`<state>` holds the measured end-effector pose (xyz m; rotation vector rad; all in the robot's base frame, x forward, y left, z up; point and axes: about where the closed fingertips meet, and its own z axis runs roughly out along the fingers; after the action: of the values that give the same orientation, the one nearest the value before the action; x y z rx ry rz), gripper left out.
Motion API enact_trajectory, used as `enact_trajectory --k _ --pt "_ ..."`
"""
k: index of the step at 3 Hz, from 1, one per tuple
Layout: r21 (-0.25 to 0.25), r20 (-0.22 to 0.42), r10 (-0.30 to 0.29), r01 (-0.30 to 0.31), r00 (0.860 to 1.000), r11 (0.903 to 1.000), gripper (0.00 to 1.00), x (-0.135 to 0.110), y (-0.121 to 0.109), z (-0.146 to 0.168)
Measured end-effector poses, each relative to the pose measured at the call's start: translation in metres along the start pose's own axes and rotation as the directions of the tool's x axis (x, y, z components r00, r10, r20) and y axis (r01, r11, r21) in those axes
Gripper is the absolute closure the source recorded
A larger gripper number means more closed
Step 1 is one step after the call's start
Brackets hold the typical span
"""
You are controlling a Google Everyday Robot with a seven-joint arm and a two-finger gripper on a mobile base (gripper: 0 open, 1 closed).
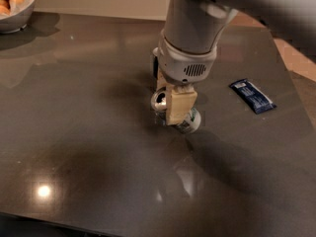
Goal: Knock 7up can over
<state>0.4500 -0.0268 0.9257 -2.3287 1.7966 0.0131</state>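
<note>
At frame centre above the dark tabletop (89, 132), the short silver-white, green-printed 7up can (189, 121) hangs steeply tipped, top toward frame left, with the gripper (171, 110) directly above, jaws seemingly clamped across its middle.

The big white and grey round robot arm (192, 28) comes in from the top right and points almost straight down. Its grey wrist ring with a little vent (190, 69) sits just above the tan, blocky gripper (173, 107), which hangs very low.
</note>
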Motion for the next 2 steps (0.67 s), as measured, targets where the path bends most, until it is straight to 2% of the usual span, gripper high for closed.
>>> enact_trajectory --k 1,2 --pt "-0.016 -0.099 -0.055 0.054 0.994 0.9984 0.82 0.0041 0.0034 0.0094" --pt "-0.043 -0.157 -0.107 0.101 0.982 0.9939 0.59 0.0049 0.007 0.0179"
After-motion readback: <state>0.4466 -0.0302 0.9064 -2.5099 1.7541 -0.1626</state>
